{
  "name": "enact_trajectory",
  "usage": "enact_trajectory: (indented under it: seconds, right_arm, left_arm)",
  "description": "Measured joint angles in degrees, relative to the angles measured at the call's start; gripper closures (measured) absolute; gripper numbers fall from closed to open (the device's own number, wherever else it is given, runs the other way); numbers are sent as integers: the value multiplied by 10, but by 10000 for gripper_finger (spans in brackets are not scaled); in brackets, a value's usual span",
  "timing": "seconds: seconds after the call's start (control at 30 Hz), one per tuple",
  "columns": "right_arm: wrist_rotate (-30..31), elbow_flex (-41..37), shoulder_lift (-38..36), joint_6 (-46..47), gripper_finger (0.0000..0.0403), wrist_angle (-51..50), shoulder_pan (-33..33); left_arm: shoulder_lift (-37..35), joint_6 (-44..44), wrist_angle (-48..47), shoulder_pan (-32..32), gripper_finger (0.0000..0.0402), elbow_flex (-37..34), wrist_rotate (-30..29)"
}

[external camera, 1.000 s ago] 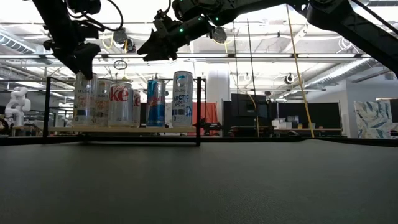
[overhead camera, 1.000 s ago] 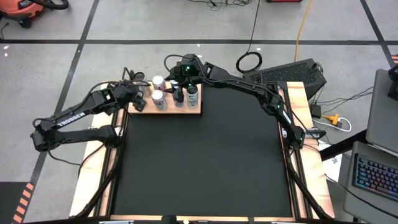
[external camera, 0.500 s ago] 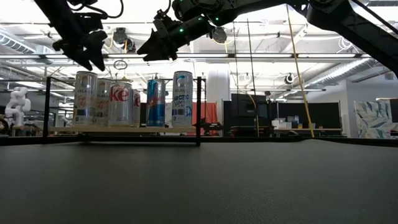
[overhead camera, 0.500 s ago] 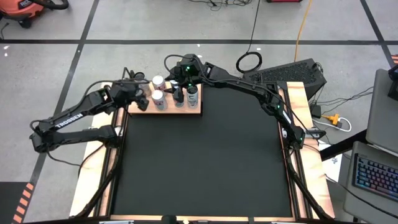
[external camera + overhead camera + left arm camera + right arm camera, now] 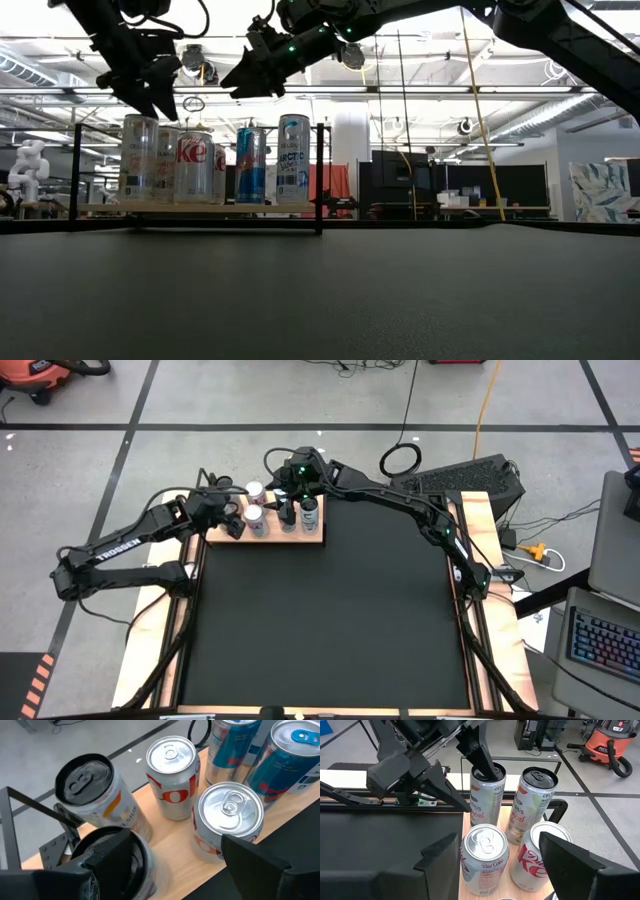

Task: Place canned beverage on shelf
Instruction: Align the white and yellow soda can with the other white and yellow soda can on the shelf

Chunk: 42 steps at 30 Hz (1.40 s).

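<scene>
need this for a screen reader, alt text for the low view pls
Six cans stand in a row on a wooden shelf at the far left of a black mat. The left gripper and right gripper hang just above them, jaws open and empty.

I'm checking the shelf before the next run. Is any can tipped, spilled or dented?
Nothing stands out. The cans stand upright in a tight cluster on the shelf, with no spill. Left gripper and right gripper hang open above them, holding nothing.
</scene>
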Motion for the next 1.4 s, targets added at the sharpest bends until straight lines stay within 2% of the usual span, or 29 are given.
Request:
enact_trajectory:
  seconds: [0.4, 0.67, 0.87, 1.4]
  right_arm:
    - [0, 0, 0, 0, 145, -1, 0]
    - [0, 0, 0, 0, 145, -1, 0]
    - [0, 0, 0, 0, 145, -1, 0]
    - [0, 0, 0, 0, 145, -1, 0]
  left_arm:
    - [6, 1, -2, -1, 94, 1, 12]
    - [5, 0, -7, -30, 94, 1, 26]
    - [-2, -1, -23, -42, 94, 0, -7]
    - [-36, -6, -17, -41, 94, -2, 5]
